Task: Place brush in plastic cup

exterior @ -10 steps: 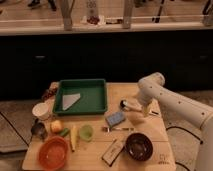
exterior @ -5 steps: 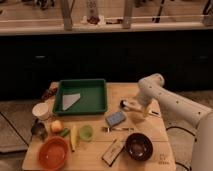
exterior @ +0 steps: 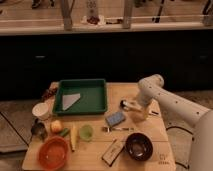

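The brush (exterior: 124,104) lies on the wooden table (exterior: 95,160) right of the green tray, its dark round head pointing left and its white handle running right under my hand. My gripper (exterior: 137,111) hangs at the end of the white arm directly over the handle, open, with nothing lifted in it. The plastic cup (exterior: 86,132), small and light green, stands near the table's front left, well left of the gripper and below the tray.
A green tray (exterior: 100,106) holds a pale cloth. A blue sponge (exterior: 115,118) and a silver fork (exterior: 120,129) lie between gripper and cup. A dark bowl (exterior: 138,146), orange bowl (exterior: 52,153), white cup (exterior: 41,110), metal cup (exterior: 38,129) and fruit fill the front.
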